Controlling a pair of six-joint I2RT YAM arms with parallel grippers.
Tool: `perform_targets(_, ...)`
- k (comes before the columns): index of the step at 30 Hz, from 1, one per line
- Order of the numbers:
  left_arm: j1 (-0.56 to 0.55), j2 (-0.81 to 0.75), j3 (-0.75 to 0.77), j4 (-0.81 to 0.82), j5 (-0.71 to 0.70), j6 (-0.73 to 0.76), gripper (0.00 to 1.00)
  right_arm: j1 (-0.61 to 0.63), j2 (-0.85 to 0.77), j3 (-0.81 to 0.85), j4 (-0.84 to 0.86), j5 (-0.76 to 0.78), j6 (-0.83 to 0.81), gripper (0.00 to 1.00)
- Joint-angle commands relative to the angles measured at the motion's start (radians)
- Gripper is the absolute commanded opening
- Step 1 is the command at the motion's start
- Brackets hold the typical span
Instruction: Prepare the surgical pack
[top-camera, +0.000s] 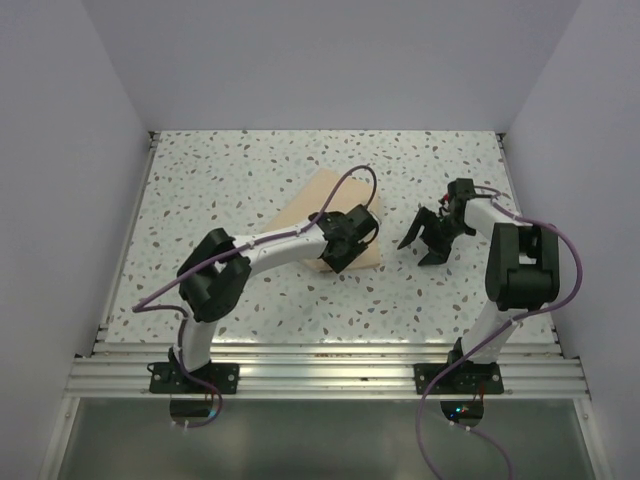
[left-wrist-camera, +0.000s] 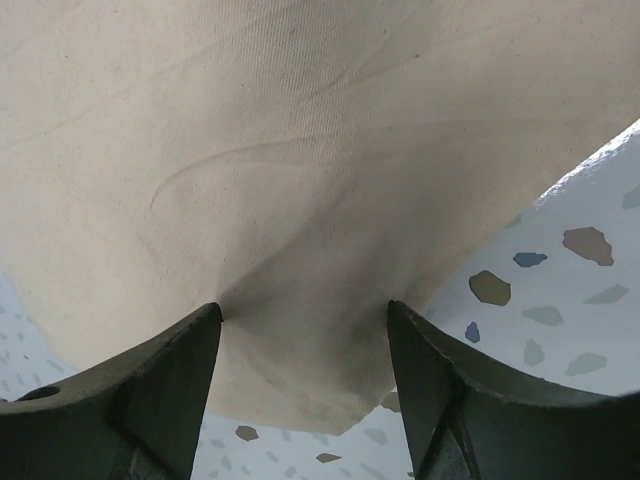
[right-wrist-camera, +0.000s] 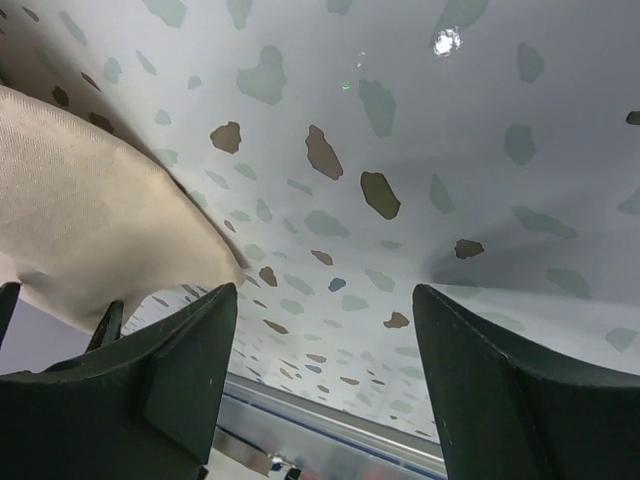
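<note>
Overhead view first: the tan cloth sheet (top-camera: 312, 205) lies folded into a compact bundle right around the middle of the speckled surface (top-camera: 230, 190), one corner pointing off toward 12 o'clock. The left arm reaches in from 7 o'clock, and the left gripper (left-wrist-camera: 305, 318) is down at the bundle's 4 o'clock corner. On the left wrist camera, cloth fills nearly the whole view, softly creased. The jaws are spread wide, one dark finger at either side of the bundle's near corner. The fabric puckers where it meets the finger at 7 o'clock, so that tip looks to be touching it. There is no pinch on the cloth; this grip is released. Speckled surface shows at 4 o'clock in that view. Over to the right gripper (right-wrist-camera: 325, 295): it hangs just off the bundle's 3 o'clock side, apart from the cloth, fingers aimed down and inward. The right wrist camera shows its jaws parted too, released, with nothing between them but bare speckled surface. The cloth's rounded edge bulges in at 9 o'clock in that view, clear of both fingers. A metal rail (right-wrist-camera: 330, 425) runs along at 6 o'clock. A purple cable (top-camera: 352, 172) loops above the left wrist.
</note>
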Motion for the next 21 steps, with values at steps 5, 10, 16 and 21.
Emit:
perform_targets(5,0.001,0.05,0.007,-0.01,-0.044,0.0,0.68,0.002,-0.028,0.002,0.032,-0.025,-0.021,0.76)
perform_targets(10,0.007,0.057,0.009,-0.009,-0.074,-0.003,0.61,0.007,-0.024,0.002,0.034,-0.03,-0.018,0.76)
perform_targets(16,0.03,0.039,-0.002,0.002,-0.06,-0.014,0.42,0.015,-0.025,0.002,0.034,-0.03,-0.018,0.77)
perform_targets(21,0.049,0.034,0.006,-0.004,-0.041,-0.015,0.25,0.027,-0.016,0.011,0.034,-0.04,-0.015,0.77)
